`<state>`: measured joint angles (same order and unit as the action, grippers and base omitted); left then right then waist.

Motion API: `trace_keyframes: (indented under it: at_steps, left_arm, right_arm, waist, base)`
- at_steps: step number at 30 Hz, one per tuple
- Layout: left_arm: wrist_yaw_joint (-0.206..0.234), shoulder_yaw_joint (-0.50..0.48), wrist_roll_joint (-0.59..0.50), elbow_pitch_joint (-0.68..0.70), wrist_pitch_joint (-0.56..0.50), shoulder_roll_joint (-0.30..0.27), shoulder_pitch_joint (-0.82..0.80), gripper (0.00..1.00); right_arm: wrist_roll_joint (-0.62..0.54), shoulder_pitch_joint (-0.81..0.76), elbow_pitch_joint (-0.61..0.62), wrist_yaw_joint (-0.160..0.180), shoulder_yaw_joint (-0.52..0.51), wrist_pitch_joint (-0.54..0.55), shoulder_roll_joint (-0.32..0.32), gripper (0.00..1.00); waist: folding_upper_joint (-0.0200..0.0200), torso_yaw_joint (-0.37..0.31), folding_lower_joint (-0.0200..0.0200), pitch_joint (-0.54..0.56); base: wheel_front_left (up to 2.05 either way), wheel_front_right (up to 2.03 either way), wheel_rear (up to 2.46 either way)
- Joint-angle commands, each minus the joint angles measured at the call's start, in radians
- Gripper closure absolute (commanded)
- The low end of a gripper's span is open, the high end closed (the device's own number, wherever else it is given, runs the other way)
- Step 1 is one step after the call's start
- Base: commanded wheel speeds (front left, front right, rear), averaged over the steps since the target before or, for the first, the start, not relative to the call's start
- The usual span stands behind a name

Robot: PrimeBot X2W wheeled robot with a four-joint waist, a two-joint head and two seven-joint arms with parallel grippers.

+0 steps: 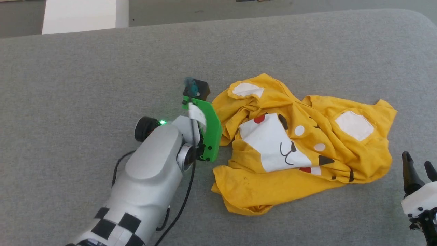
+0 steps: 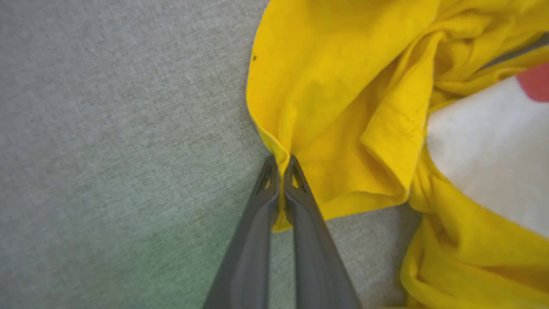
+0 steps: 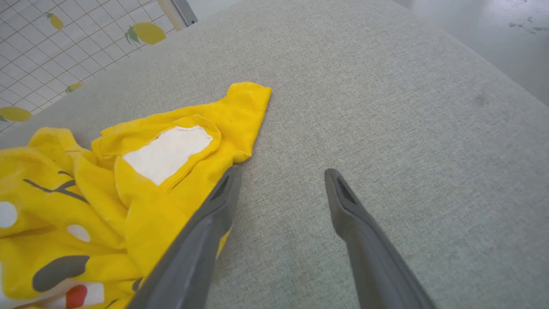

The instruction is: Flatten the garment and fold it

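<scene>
- Garment (image 1: 300,147) lay crumpled on the grey fabric-covered counter (image 1: 102,68), right of centre in the head view, neither flattened nor folded
- Mustard-yellow tee with the print partly facing up: a large white patch with black muzzle lines, red dots, white dots, black stripes near the lower hem
- Two more white patches showed, one on the upper left lobe and one on the right side
- Left end effector (image 2: 281,165) was closed on the garment, pinching a fold of its yellow edge; a strip of cloth showed between the two dark fingers (image 2: 253,240)
- Could not tell whether the pinched edge touched the counter or was raised off it
- In the head view the left arm came in from the lower left, and its green bracket (image 1: 210,130) sat against the garment's left edge, hiding the fingers
- Black cable (image 1: 186,198) ran along that arm
- Right end effector (image 1: 418,167) was open and empty at the lower right, fingers pointing up, just beside the garment's right hem
- In the right wrist view one finger (image 3: 201,240) overlapped the garment's edge, contact unclear; the other was over bare counter
- Lemon-print gridded sheet (image 3: 64,43) lay beyond the counter's far edge, with pale floor (image 3: 493,34) on the other side
</scene>
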<state>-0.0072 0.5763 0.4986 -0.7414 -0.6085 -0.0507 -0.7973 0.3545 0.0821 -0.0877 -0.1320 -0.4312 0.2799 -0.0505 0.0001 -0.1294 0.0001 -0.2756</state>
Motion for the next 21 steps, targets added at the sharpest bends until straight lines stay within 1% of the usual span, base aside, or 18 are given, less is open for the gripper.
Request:
trace_keyframes:
  at_steps: [1,4,8,12,13,15,17,18,21]
  left_arm:
    - [0.007,-0.021,0.037,-0.002,0.026,-0.001,0.049,1.00]
    - [0.023,-0.090,0.095,0.056,0.106,-0.002,0.067,1.00]
    - [0.061,-0.181,0.145,0.154,0.188,-0.040,0.116,1.00]
    - [0.117,-0.273,0.187,0.273,0.248,-0.092,0.219,1.00]
    - [0.137,-0.296,0.195,0.309,0.261,-0.103,0.259,1.00]
    - [0.170,-0.335,0.218,0.376,0.279,-0.114,0.336,1.00]
    - [0.197,-0.354,0.228,0.436,0.282,-0.123,0.409,1.00]
    - [0.204,-0.359,0.233,0.463,0.285,-0.123,0.435,1.00]
    - [0.219,-0.363,0.246,0.543,0.289,-0.112,0.497,1.00]
  right_arm:
    - [-0.005,0.012,-0.002,0.001,0.007,-0.003,0.000,0.00]
    - [-0.014,0.005,0.004,0.001,0.014,0.002,0.000,0.00]
    - [-0.032,0.000,0.026,0.001,0.015,0.019,0.000,0.00]
    - [-0.053,0.015,0.057,0.001,0.028,0.050,0.000,0.00]
    - [-0.065,0.023,0.069,0.001,0.032,0.062,0.000,0.00]
    - [-0.088,0.040,0.090,0.001,0.039,0.089,0.000,0.00]
    - [-0.122,0.063,0.109,0.001,0.054,0.127,0.000,0.00]
    - [-0.134,0.076,0.115,0.001,0.062,0.146,-0.005,0.00]
    - [-0.163,0.131,0.110,0.001,0.108,0.226,-0.050,0.00]
  waist:
    - [-0.0001,0.037,-0.0001,0.033]
    - [-0.0001,0.073,-0.0001,0.060]
    - [-0.0001,0.123,-0.0001,0.088]
    - [-0.0001,0.150,-0.0001,0.099]
    - [-0.0001,0.155,-0.0001,0.099]
    - [-0.0001,0.164,-0.0001,0.094]
    - [-0.0001,0.172,-0.0001,0.083]
    - [-0.0001,0.176,-0.0001,0.076]
    - [-0.0001,0.188,-0.0001,0.051]
  base:
    - [0.00,0.00,0.00]
    - [0.00,0.00,0.00]
    - [0.00,0.00,0.00]
    - [0.00,0.00,0.00]
    - [0.00,0.00,0.00]
    - [0.00,0.00,0.00]
    - [0.00,0.00,0.00]
    - [0.00,0.00,0.00]
    - [0.00,0.00,0.00]
